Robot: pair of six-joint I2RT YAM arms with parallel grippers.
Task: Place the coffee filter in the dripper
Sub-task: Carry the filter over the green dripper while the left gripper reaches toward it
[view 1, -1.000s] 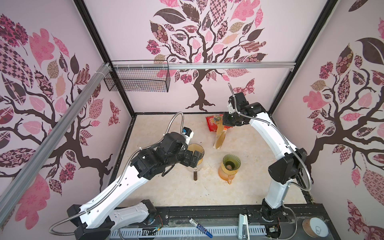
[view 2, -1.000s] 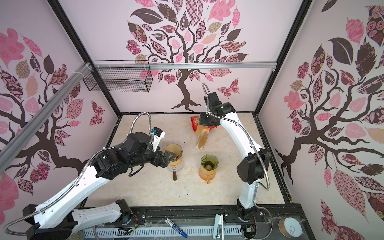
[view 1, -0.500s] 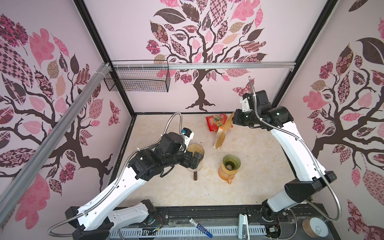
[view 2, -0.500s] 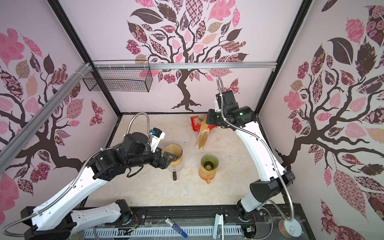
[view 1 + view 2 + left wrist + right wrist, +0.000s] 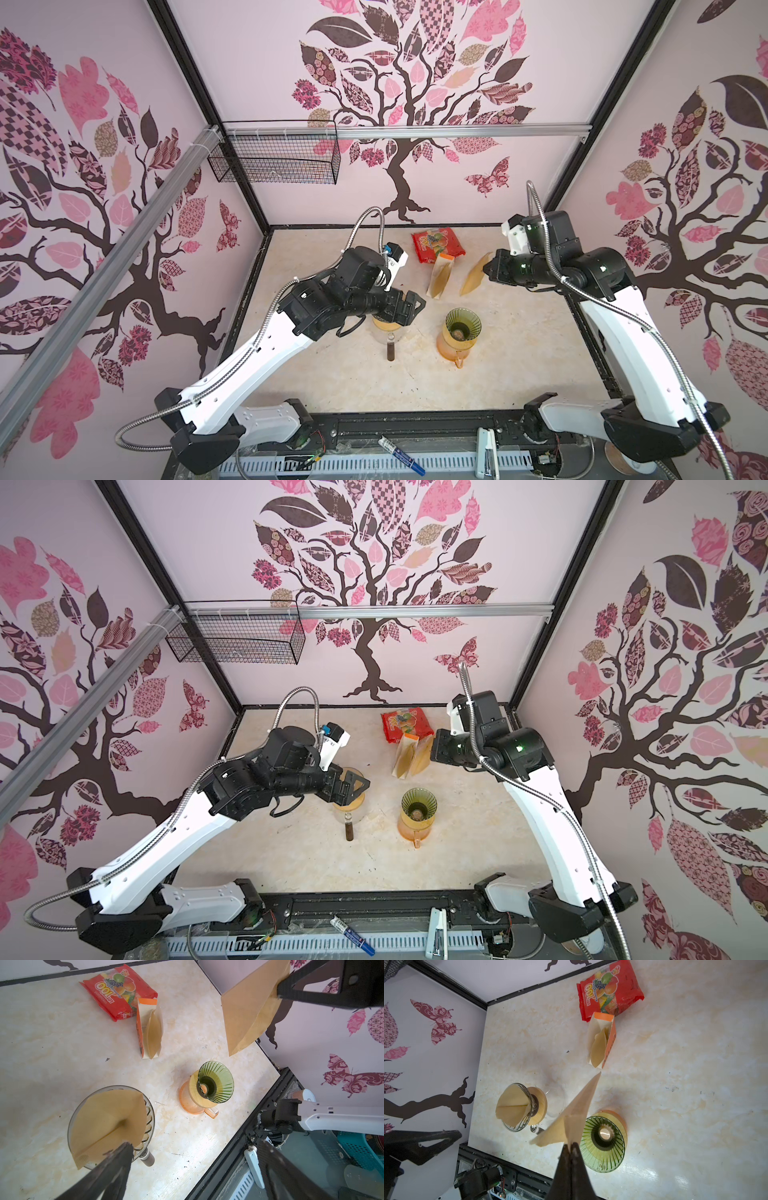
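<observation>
Pinched brown paper coffee filter by wide edge in right jaws, tip free for green glass dripper, with left jaws apart.

Brown paper filter, ribbed green dripper, red fruit-printed packet, cream marbled tabletop.

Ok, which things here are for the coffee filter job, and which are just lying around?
For the job: coffee filter, right gripper holding it, green dripper, filter box, clear dripper (already lined).
Just lying about: red sweet packet, marker pen, stapler, wire basket.
</observation>
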